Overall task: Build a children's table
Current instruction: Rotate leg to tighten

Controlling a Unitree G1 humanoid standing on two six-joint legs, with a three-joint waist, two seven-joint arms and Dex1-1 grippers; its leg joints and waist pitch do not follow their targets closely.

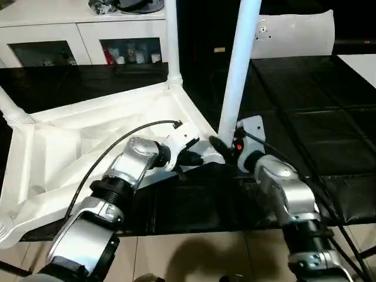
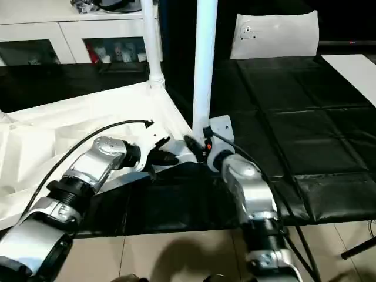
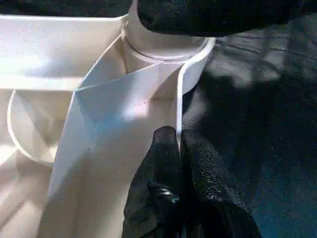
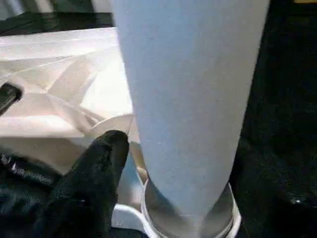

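The white tabletop [image 1: 88, 135] lies upside down on the black work table, ribbed underside up. One white leg [image 1: 172, 41] stands in its far corner socket, and another leg [image 1: 10, 108] leans out at the left corner. A third leg [image 1: 239, 70] stands upright in the near right corner socket [image 3: 163, 49]. My right gripper [image 1: 226, 145] is shut on this leg's base; one black finger [image 4: 101, 163] shows beside the leg [image 4: 193, 99] and the other is hidden behind it. My left gripper [image 3: 178, 141] is shut on the tabletop's thin rim just beside that socket.
The black work table [image 1: 305, 129] stretches to the right and ends at tiled floor [image 1: 194, 258] near me. A white glass-door cabinet [image 1: 82, 35] stands behind at the left. A white panel [image 1: 294, 32] stands at the back right.
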